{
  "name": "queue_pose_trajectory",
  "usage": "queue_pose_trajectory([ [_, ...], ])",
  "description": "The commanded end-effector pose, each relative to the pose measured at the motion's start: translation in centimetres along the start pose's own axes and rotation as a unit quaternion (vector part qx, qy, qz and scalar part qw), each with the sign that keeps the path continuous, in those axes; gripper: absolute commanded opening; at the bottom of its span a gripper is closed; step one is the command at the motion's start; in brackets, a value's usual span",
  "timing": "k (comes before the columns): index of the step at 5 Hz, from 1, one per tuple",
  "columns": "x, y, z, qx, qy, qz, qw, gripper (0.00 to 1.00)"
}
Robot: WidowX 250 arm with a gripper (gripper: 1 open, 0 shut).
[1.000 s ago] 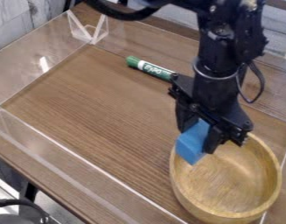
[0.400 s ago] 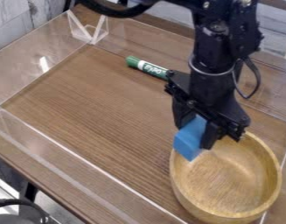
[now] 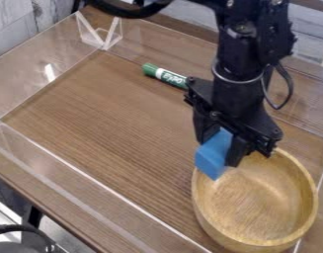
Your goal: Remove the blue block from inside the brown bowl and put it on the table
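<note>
Blue block (image 3: 215, 156) hangs clamped between the closed jaws of the black gripper (image 3: 224, 148), tilted, its lower corner above the left rim of the brown bowl (image 3: 256, 229). It touches neither the wood of the bowl nor the table (image 3: 98, 109); it is already clear of the bowl's hollow, with the rim just beneath it.

By my judgement the lifting-out step is done and the carrying step is in hand: the block is out of the bowl but not yet over bare tabletop. The next move calls for shifting the held block sideways, away from the bowl and past its thick rim, to the open wood-grain surface left of the bowl, then lowering it until a face meets the table before the jaws let go. Since the block sits askew in the grip, it may tip or roll a little when released, so a low release looks wise. The rim is the one thing it could catch on if lowered too soon.

Counted: one blue block, one brown bowl with nothing lying in the part of it that shows, one green-and-white marker (image 3: 165, 76) lying on the table beyond the bowl, well apart from it, and one robot arm with its single gripper. Low clear acrylic walls (image 3: 32, 59) edge the table on the far side from the bowl.
</note>
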State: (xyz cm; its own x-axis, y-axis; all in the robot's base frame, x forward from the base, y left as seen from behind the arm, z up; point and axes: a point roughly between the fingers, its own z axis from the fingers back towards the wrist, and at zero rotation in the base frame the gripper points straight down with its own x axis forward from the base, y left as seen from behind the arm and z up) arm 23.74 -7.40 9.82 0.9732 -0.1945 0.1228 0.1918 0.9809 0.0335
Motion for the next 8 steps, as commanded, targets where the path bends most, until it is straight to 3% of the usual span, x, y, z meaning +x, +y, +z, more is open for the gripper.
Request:
queue_pose_trajectory([
  [1,0.5,0.1,1.5,-0.001,-0.027,0.005,0.9996,0.00],
  [5,0.2,3.5,2.6,0.016,-0.031,0.022,0.9991,0.00],
  [8,0.7,6.2,1.3,0.029,-0.030,0.041,0.9983,0.00],
])
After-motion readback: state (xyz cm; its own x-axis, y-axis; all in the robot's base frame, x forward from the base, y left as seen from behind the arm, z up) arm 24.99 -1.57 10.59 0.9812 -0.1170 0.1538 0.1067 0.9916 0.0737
